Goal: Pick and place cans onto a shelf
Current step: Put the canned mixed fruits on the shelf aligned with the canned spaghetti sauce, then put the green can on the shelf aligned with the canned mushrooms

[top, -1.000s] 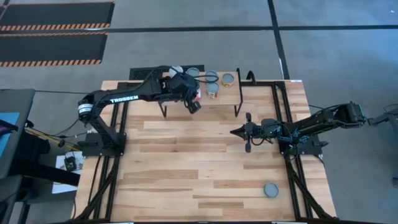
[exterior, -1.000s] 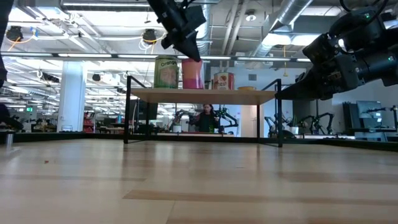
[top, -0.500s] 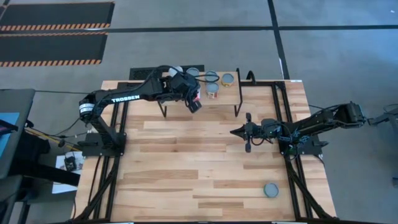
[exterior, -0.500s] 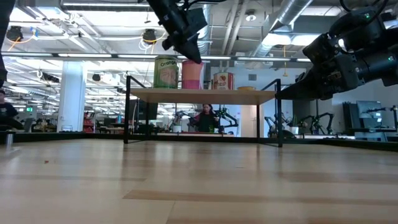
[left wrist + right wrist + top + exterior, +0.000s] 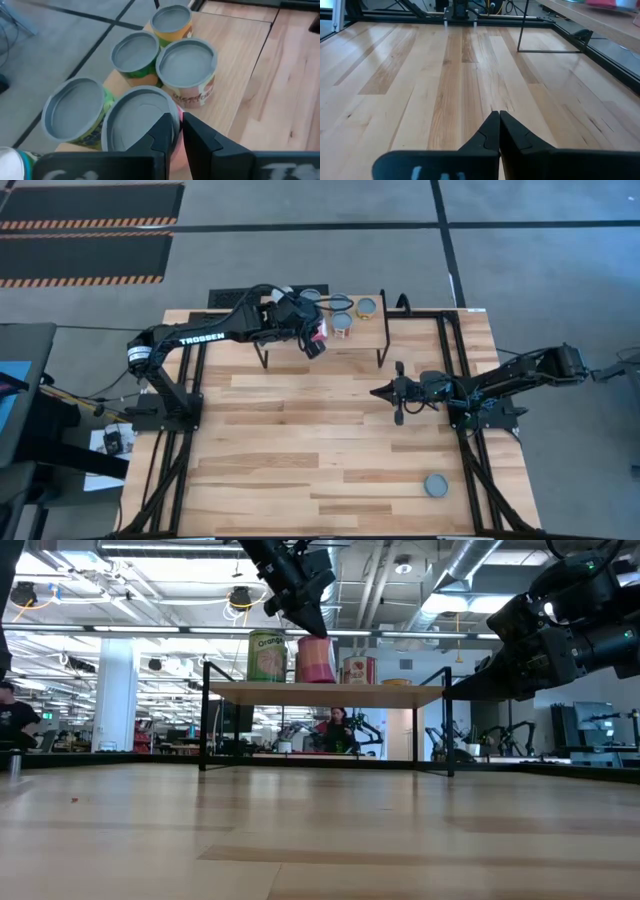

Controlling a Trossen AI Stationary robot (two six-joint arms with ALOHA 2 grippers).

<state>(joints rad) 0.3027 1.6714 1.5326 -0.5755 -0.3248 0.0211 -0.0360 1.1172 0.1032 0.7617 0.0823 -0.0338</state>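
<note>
The shelf [image 5: 400, 690] stands at the table's far edge and carries several cans. A pink can [image 5: 316, 660] stands with its base on the board next to a green-labelled can [image 5: 267, 656]. My left gripper [image 5: 178, 122] slants down over the pink can's near rim, one finger above the lid and one outside the wall, with a narrow gap between them. One more can [image 5: 435, 484] stands on the table near the front right. My right gripper [image 5: 378, 392] hovers shut over the table's right half. My left gripper straddles the pink can's rim [image 5: 176, 107] on the side nearest the table's front, coming slantwise from above. I cannot tell whether either finger touches the rim. The can stands on the shelf board.
Other cans crowd the shelf behind the pink one: a white-and-red one [image 5: 187, 70], a green one [image 5: 134, 55], a yellow one [image 5: 171, 22] and a grey-lidded one [image 5: 75, 107]. The shelf's black legs [image 5: 383, 350] stand on the table. Bare wood lies between shelf and front edge.
The pink can under my left gripper has shifted slightly sideways on the shelf, toward the white-and-red can. My right gripper has kept still.
</note>
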